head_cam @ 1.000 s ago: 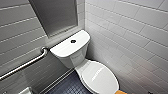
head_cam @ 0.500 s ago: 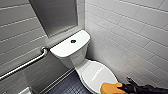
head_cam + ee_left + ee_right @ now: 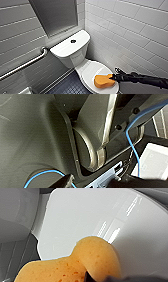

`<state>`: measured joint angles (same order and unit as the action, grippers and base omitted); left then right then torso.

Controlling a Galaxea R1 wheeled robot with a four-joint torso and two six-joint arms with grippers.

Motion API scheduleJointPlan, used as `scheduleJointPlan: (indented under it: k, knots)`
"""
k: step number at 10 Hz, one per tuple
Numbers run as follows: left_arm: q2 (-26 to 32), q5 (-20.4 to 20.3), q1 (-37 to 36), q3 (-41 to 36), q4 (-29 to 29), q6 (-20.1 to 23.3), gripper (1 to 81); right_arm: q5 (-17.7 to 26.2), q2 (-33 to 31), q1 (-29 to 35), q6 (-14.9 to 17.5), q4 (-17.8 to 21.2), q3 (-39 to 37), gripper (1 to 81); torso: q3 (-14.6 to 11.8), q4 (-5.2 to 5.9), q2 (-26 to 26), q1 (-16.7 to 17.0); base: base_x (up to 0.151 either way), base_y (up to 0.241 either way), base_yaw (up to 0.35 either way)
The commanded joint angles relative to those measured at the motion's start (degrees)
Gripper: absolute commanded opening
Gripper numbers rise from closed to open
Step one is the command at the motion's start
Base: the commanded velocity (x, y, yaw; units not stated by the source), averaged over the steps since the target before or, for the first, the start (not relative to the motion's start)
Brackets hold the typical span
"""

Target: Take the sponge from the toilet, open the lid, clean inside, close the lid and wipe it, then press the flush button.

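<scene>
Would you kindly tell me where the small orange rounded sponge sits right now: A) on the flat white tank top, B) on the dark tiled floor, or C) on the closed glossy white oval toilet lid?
C: the sponge sits on the closed lid, at the tip of the right gripper.

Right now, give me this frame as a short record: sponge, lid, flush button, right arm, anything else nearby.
sponge: orange, on the lid's front part
lid: white, closed
flush button: dark, middle of the tank top, nothing touching it
right pincer: at the sponge's edge, shut on it
grab bar: metal, beside the toilet
</scene>
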<state>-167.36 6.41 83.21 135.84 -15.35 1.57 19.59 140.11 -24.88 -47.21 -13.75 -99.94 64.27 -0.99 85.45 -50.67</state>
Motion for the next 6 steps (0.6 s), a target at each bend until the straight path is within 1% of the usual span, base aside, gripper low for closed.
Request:
scheduleJointPlan:
  k: [1,2,3,4,6]
  knots:
    - [0.18,4.84,1.47,-0.66,0.49,0.27,81.1,4.23,8.08,11.12,-3.31,0.39,-13.38,1.0,0.0,0.0,0.0,0.0,0.0,0.0,0.0]
    - [0.36,4.84,1.56,-0.66,0.49,0.27,81.1,3.7,10.66,11.55,-4.47,0.3,-17.21,1.0,0.0,0.0,0.0,0.0,0.0,0.0,0.0]
    - [0.53,4.75,1.56,-0.66,0.49,0.27,81.1,3.09,14.4,12.17,-4.82,0.39,-22.6,1.0,0.0,0.0,0.0,0.0,0.0,0.0,0.0]
    - [0.54,4.84,1.56,-0.66,0.49,0.27,81.1,2.91,17.22,12.61,-4.82,0.39,-25.28,1.0,0.0,0.0,-0.02,0.0,0.0,0.0,0.0]
    - [0.45,4.75,1.56,-0.66,0.49,0.27,81.1,0.72,21.01,12.35,-4.82,0.13,-28.35,1.0,0.02,0.0,-0.02,0.0,0.0,0.0,0.0]
